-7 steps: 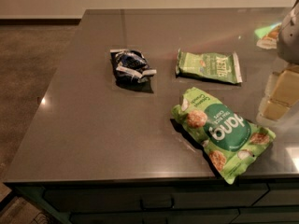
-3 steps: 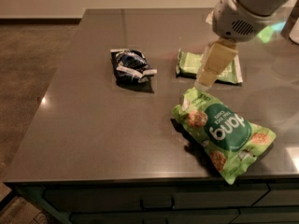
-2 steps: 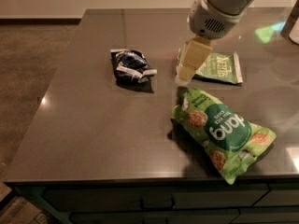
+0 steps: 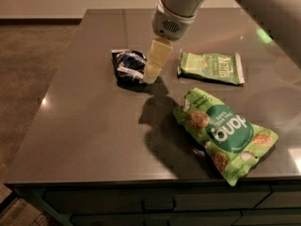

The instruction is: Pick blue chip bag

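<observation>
The blue chip bag [image 4: 128,66] is a small crumpled dark navy foil bag with white and silver markings, lying on the dark grey table [image 4: 84,126] left of centre towards the back. My gripper [image 4: 151,74] hangs down from the arm at the top of the view, and its cream fingers reach the bag's right edge. The fingers cover the bag's right side. I cannot tell whether they touch the bag.
A flat light-green packet [image 4: 211,67] lies to the right of the gripper. A large green "dang" bag [image 4: 223,133] lies at the front right near the table's front edge. Cabinet drawers run under the front edge; floor lies to the left.
The arm has swung in from the right, passed over the light-green packet and moved left, and the gripper now hangs at the blue chip bag's right edge. The bags have not moved.
</observation>
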Robot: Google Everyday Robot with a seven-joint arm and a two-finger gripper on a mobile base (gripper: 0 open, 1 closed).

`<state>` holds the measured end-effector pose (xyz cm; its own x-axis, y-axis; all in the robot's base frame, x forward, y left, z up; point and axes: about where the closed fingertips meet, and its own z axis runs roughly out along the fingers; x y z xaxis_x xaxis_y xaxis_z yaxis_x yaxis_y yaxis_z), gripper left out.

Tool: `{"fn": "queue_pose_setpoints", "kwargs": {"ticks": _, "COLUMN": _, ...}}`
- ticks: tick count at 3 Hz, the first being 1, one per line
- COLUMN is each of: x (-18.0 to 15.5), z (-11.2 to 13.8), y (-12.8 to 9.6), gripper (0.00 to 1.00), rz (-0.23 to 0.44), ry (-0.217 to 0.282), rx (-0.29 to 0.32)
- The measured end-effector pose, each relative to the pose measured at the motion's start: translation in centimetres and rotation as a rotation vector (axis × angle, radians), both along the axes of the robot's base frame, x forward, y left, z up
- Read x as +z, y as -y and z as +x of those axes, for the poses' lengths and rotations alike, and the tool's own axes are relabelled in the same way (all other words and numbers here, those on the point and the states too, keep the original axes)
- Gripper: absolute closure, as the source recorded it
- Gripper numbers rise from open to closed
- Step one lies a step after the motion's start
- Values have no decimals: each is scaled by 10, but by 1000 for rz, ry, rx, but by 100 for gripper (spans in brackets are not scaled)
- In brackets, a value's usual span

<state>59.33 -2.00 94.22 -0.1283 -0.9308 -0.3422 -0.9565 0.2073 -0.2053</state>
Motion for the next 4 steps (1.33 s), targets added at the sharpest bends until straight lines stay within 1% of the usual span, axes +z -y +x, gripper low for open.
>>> {"fn": "queue_pose_setpoints", "kwargs": {"ticks": 2, "x": -38, "z": 23, "y": -47, "gripper": 0, "rz": 29, "ry": -112, "rx": 24}}
{"fn": "queue_pose_setpoints", "kwargs": {"ticks": 3, "x": -52, "z": 30, "y": -58, "gripper": 0, "rz": 21, "ry": -137, "rx": 22}}
{"fn": "queue_pose_setpoints", "kwargs": {"ticks": 4, "x": -62, "z": 38, "y": -60, "gripper": 0, "rz": 13, "ry": -140, "rx": 5}}
